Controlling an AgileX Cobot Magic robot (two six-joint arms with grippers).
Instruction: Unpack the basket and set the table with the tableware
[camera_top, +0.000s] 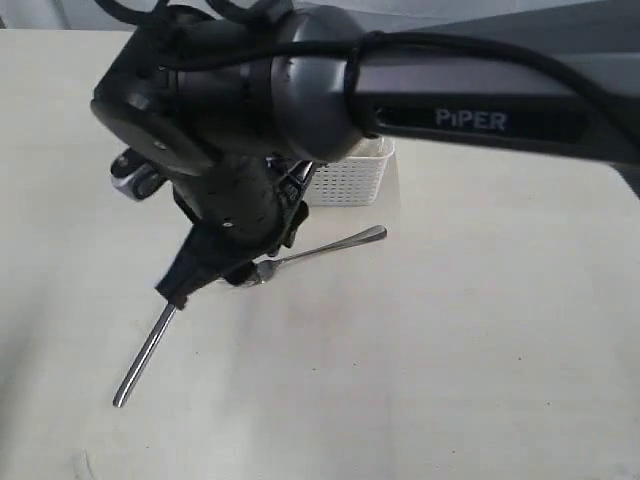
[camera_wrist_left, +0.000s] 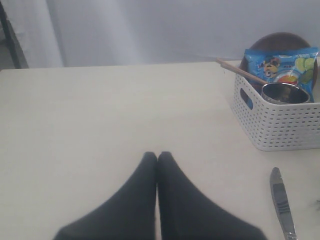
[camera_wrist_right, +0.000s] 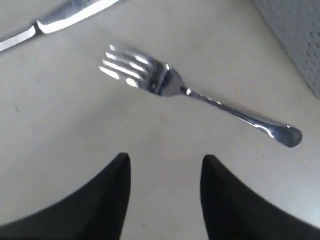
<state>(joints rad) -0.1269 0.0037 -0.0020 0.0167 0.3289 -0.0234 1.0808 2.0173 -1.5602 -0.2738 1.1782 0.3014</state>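
On the pale table (camera_top: 480, 380), the white basket (camera_wrist_left: 280, 125) stands at the far side, with the brown plate (camera_wrist_left: 280, 39) and the blue chip bag (camera_wrist_left: 280, 65) upright inside. The right gripper (camera_wrist_right: 165, 165) hangs near the fork (camera_wrist_right: 190, 92), jaws wide and empty. The left gripper (camera_wrist_left: 157, 159) is closed on nothing. The knife (camera_top: 145, 355) lies in front of the basket, its long axis diagonal; the end away from the basket seems to be the handle. The fork lies flat between knife and basket, handle end toward the basket, tines toward the knife. The small steel cup (camera_wrist_left: 285, 93) sits inside the basket, by the chopsticks (camera_wrist_left: 239, 70).
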